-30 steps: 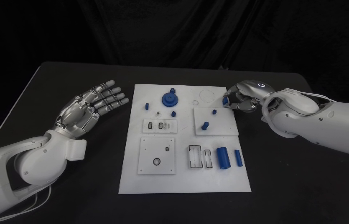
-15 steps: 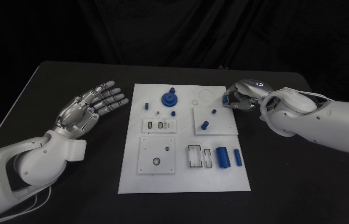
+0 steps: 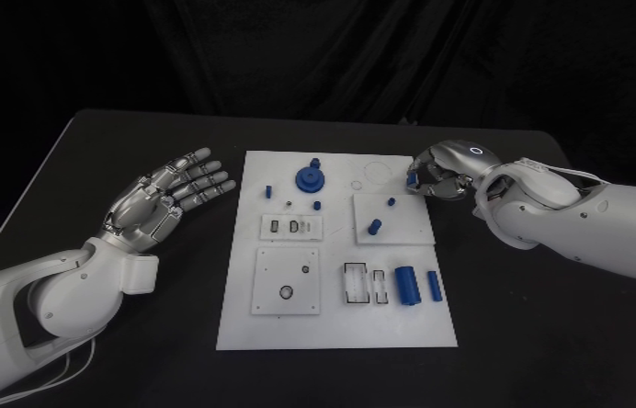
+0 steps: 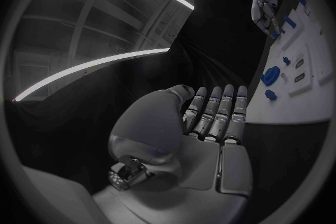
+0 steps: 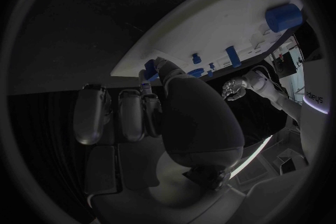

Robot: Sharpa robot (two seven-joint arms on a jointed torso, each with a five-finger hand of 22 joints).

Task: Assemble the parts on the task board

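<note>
The white task board point(image 3: 338, 330) lies mid-table. At its far right edge my right hand point(image 3: 446, 173) pinches a small blue part point(image 3: 414, 179) between thumb and finger, just above the board's rim; the right wrist view shows that part point(image 5: 150, 72) at the fingertips point(image 5: 159, 65) beside the board point(image 5: 203, 25). My left hand point(image 3: 165, 197) hovers left of the board, fingers stretched apart and holding nothing; its palm point(image 4: 210, 134) faces the left wrist camera. A round blue part with a knob point(image 3: 309, 180) stands at the board's far middle. Two blue cylinders point(image 3: 408, 287) lie near right.
Small blue pegs point(image 3: 372, 229) stand on a raised white square point(image 3: 404, 233) at the board's right. Two more white squares point(image 3: 287, 302) with slots sit at left. A clear holder point(image 3: 357, 284) lies beside the cylinders. Black table point(image 3: 146, 141) surrounds the board.
My right hand has shifted slightly without rising, keeping the small blue part. The left hand has stayed still.
</note>
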